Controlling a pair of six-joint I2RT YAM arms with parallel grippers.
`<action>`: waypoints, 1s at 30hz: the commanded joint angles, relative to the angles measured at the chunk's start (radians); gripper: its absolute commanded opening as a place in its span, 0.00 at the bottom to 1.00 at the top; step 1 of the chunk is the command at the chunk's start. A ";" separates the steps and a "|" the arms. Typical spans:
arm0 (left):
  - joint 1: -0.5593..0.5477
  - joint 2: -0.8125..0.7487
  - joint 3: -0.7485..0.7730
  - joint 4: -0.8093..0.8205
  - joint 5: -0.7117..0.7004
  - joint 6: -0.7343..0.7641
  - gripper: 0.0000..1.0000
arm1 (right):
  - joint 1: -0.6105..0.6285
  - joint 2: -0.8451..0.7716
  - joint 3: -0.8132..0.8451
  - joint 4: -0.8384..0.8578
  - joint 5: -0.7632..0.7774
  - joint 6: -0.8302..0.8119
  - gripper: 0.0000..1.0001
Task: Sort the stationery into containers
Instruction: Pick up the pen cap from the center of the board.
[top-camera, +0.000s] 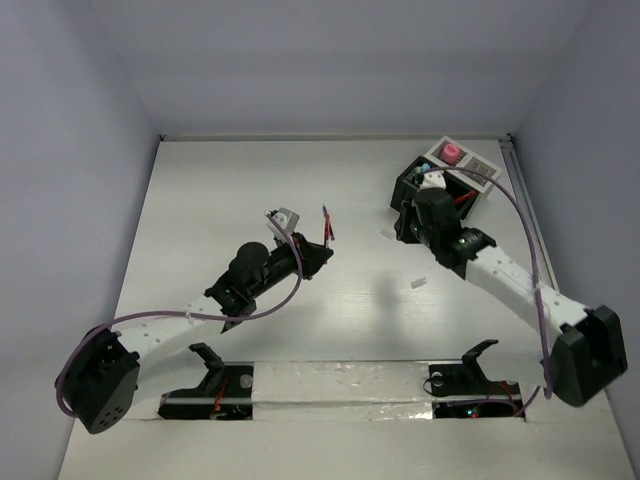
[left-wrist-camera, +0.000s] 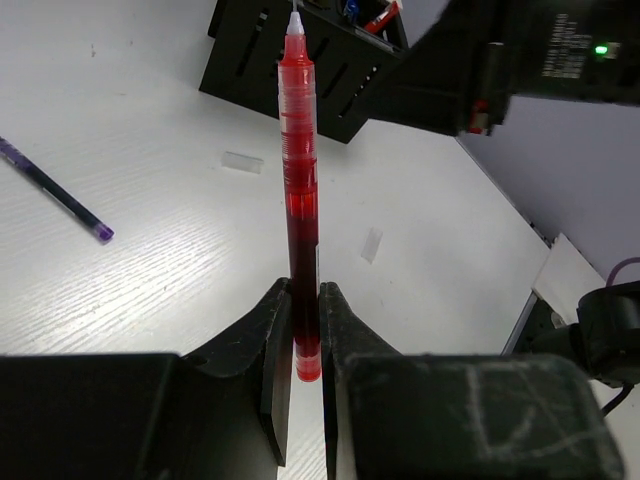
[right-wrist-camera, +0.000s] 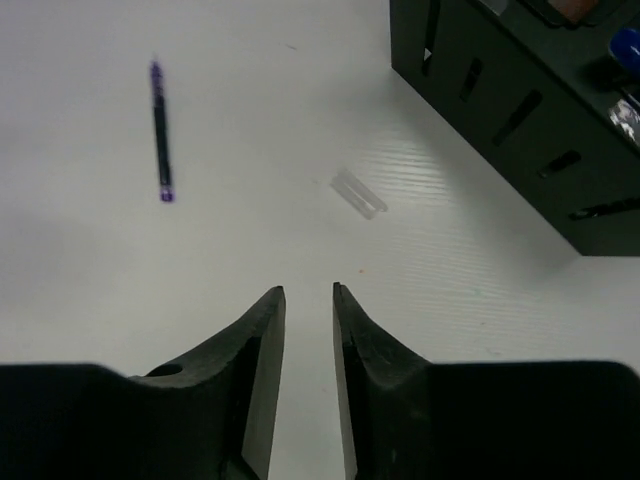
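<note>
The left end effector is clamped on the red pen, fingers pressed against the barrel near its lower end. The pen's long axis runs straight out in line with the fingers. Its white tip leads and, in the left wrist view, points at the organizer. From above, the pen sits near the middle of the desk, angled toward the far edge.

The right end effector hangs over bare desk with its jaws a little apart and nothing between them. Ahead of it lies a small clear piece, and the organizer stands to the upper right of its view.

The purple pen lies flat on the desk, well apart from the organizer. Its long axis runs almost straight away from the right end effector. In the left wrist view this pen lies slantwise at the left.

The organizer stands at the far right of the desk, with a pink-capped bottle upright on its white section.
</note>
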 joint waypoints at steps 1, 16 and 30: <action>0.002 -0.039 -0.012 0.029 -0.016 0.021 0.00 | -0.007 0.125 0.143 -0.171 0.009 -0.191 0.33; 0.002 -0.056 -0.016 0.019 -0.022 0.022 0.00 | -0.059 0.720 0.596 -0.390 -0.070 -0.563 0.51; 0.002 -0.031 -0.011 0.025 -0.014 0.021 0.00 | -0.112 0.854 0.631 -0.379 -0.194 -0.599 0.46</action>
